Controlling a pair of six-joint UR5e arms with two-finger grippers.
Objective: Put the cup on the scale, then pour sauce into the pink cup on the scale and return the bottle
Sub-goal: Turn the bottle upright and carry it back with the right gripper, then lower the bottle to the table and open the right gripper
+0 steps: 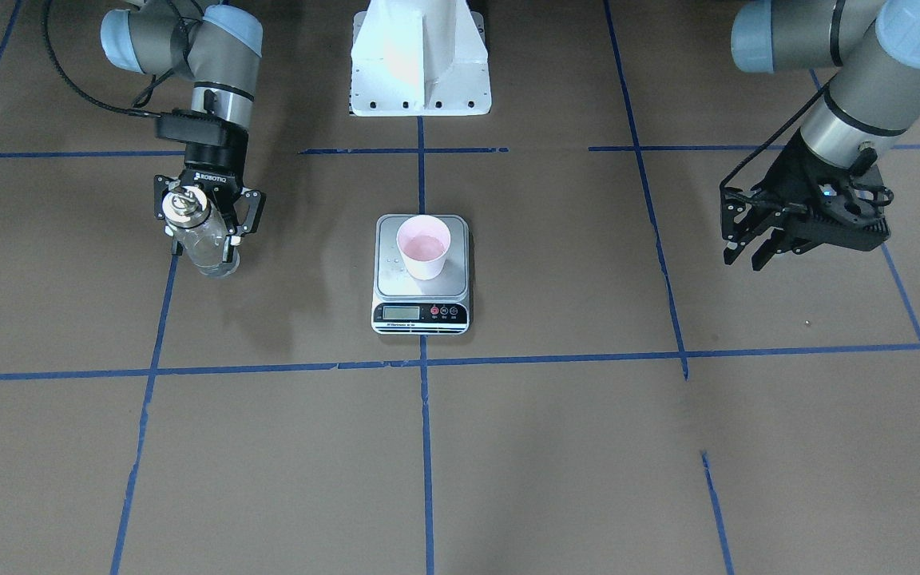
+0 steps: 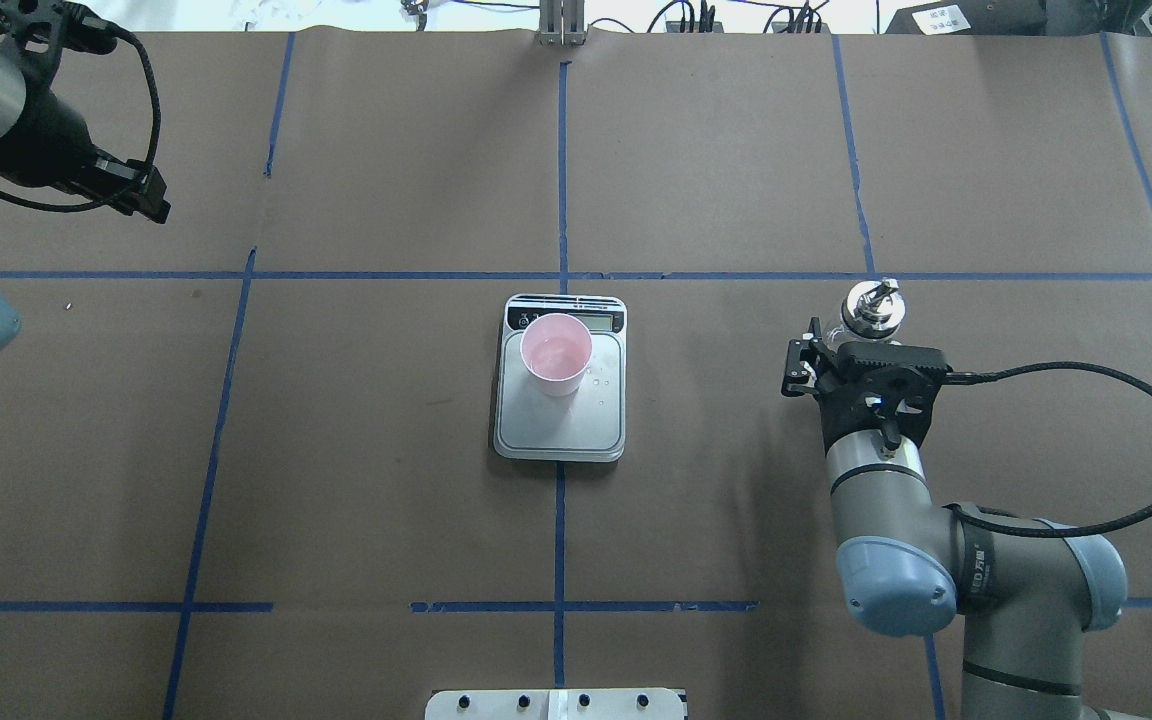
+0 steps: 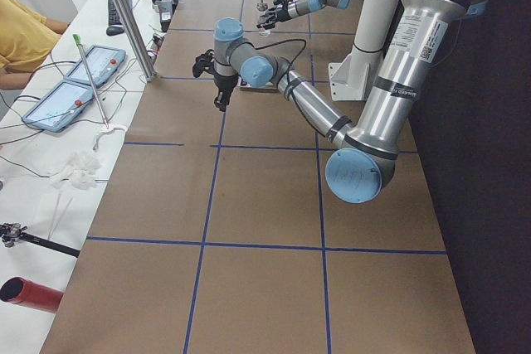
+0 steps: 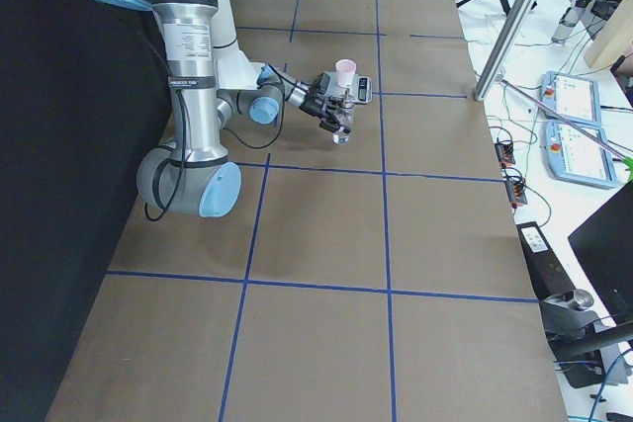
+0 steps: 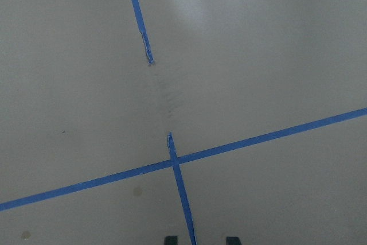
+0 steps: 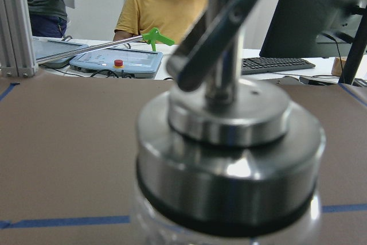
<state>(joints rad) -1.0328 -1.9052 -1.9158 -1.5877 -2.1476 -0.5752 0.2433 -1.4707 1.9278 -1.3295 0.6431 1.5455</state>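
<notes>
The pink cup stands upright on the scale at the table's middle, with clear liquid showing inside it; it also shows in the overhead view. A few droplets lie on the scale's platform. My right gripper is shut on the bottle, which is held tilted above the table, well to the robot's right of the scale. Its silver cap fills the right wrist view. My left gripper is open and empty above the table on the other side.
The white robot base stands behind the scale. Blue tape lines cross the brown table cover. Operators and control pendants sit past the table's far edge. The left wrist view shows only bare table and tape.
</notes>
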